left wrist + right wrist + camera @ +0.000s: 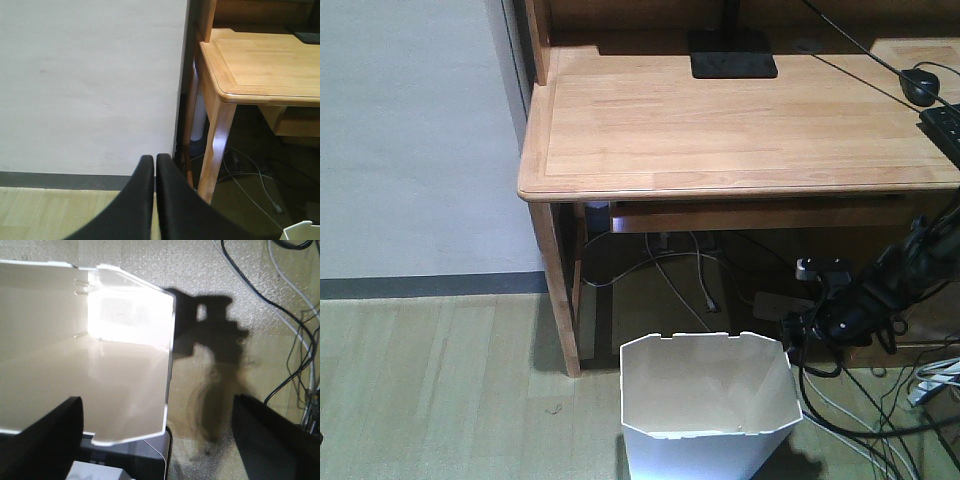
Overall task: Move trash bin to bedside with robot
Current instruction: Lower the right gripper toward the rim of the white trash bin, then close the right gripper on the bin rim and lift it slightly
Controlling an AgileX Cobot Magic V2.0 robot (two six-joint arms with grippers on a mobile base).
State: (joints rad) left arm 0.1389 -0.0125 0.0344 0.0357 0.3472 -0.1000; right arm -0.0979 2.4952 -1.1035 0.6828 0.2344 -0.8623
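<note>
Here, the white thin-walled plastic trash bin (710, 400) with the angular notched rim stands upright on the pale wood-pattern floor (440, 380), at 6 o'clock in the front-facing view. It is just beside the front left leg of the light wooden desk (740, 120), at about 4 o'clock from that leg. The slim black right arm (885, 280) with many black cables comes in at 3 o'clock of the bin and ends close to the rim. In the right wrist view the right gripper (156, 400) is spread wide. One finger (45, 440) at 8 o'clock is over the inside of the bin and the other at 4 o'clock is outside, so the side wall of the bin lies between them, and neither pad touches it. In the left wrist view the left gripper (154, 161) has its two black fingers pressed together with nothing between them. It points to the white wall (85, 85), with the desk corner at 2 o'clock. On the desk, a black flat monitor base (732, 62) sits at 12 o'clock and a black mouse (920, 85) at 2 o'clock.
</note>
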